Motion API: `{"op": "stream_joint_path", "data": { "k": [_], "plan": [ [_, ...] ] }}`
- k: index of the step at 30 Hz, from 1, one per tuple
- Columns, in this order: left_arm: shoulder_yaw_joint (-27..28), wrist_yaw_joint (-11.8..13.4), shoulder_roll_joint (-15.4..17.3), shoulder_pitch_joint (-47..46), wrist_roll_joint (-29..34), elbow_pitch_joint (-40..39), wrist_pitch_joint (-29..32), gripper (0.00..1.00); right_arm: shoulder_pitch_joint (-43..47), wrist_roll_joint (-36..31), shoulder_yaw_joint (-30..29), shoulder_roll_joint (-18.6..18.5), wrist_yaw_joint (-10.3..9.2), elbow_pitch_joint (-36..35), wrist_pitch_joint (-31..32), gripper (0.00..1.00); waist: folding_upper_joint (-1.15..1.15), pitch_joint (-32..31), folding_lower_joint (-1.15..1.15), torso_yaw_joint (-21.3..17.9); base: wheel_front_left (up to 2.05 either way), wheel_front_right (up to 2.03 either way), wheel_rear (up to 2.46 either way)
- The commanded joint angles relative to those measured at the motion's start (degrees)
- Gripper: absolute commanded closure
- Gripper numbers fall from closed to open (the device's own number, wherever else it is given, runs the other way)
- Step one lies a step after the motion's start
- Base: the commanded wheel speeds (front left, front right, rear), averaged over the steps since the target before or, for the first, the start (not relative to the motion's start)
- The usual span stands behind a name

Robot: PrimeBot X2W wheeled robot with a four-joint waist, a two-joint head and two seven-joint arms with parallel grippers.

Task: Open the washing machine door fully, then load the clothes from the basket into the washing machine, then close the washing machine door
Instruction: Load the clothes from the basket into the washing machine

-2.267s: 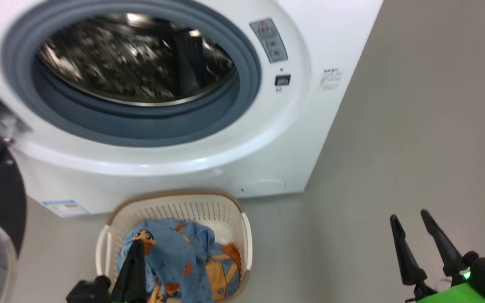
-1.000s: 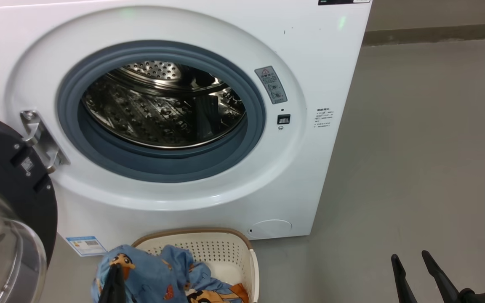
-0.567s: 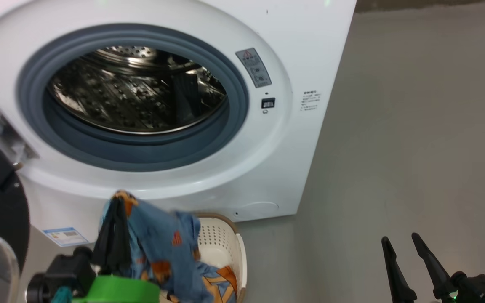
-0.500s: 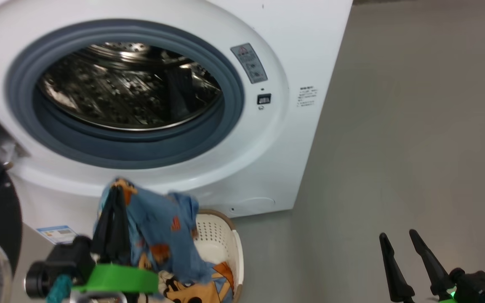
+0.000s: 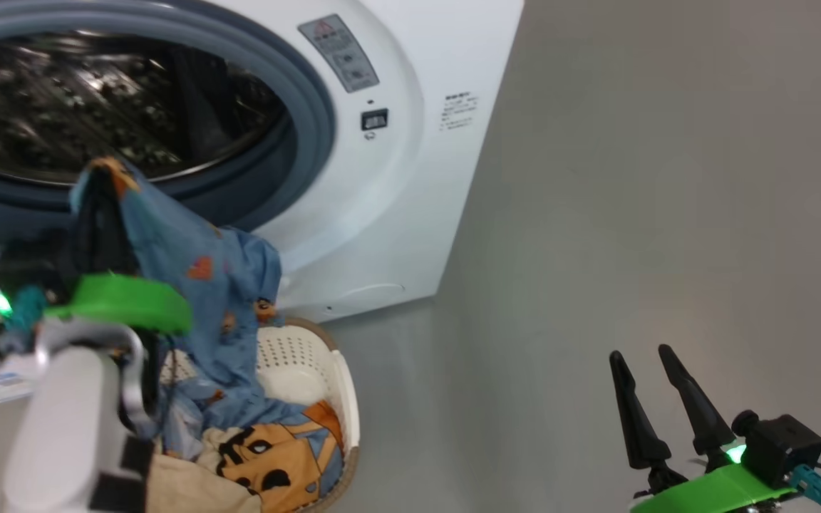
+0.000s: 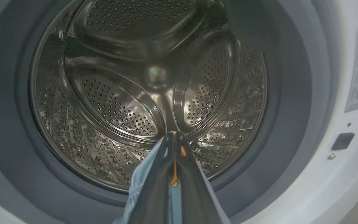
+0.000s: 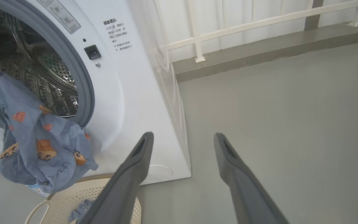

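- The left gripper [image 6: 173, 134] is pinched tight on the blue cloth [image 5: 197, 278], which hangs above the basket [image 5: 345, 399].
- The drum opening [image 6: 120, 93] lies straight ahead along its fingers, close.
- The right gripper [image 5: 640, 353] stands wide, empty, well aside.

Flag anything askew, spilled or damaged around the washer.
Nothing stands out: no spill or damage. The blue garment dangles from the shut left hand in front of the open drum, above the basket, as expected mid-load.

The right tool [image 5: 638, 352] has long black tapered fingers [image 5: 697, 412], a green mount [image 5: 710, 491] and teal connector [image 5: 814, 485].
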Motion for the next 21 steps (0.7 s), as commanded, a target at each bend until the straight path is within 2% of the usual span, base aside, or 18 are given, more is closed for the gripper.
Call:
{"op": "stream_joint_path", "data": {
  "k": [1, 7, 21],
  "plan": [
    [1.98, 0.48, 2.02, -2.59, 0.73, -0.47, -0.36, 1.00, -1.64, 1.05, 1.66, -0.26, 0.09, -1.06, -0.27, 0.00, 0.00, 3.63, 0.00, -3.41, 0.00, 0.00, 0.00],
    [3.84, 1.26, 5.69, -13.33, 1.39, 10.91, -0.36, 1.00, -3.57, 2.28, 3.37, -0.05, 0.09, -0.35, -0.27, 0.00, 0.00, 7.45, 0.00, -6.39, 0.00, 0.00, 0.00],
    [4.12, 4.26, 11.40, -33.89, 3.55, 27.83, -0.31, 1.00, -7.65, 4.98, 7.77, -0.24, 0.09, 0.42, -0.27, 0.00, 0.00, 16.50, 0.00, -10.87, 0.00, 0.00, 0.00]
  ]
}}
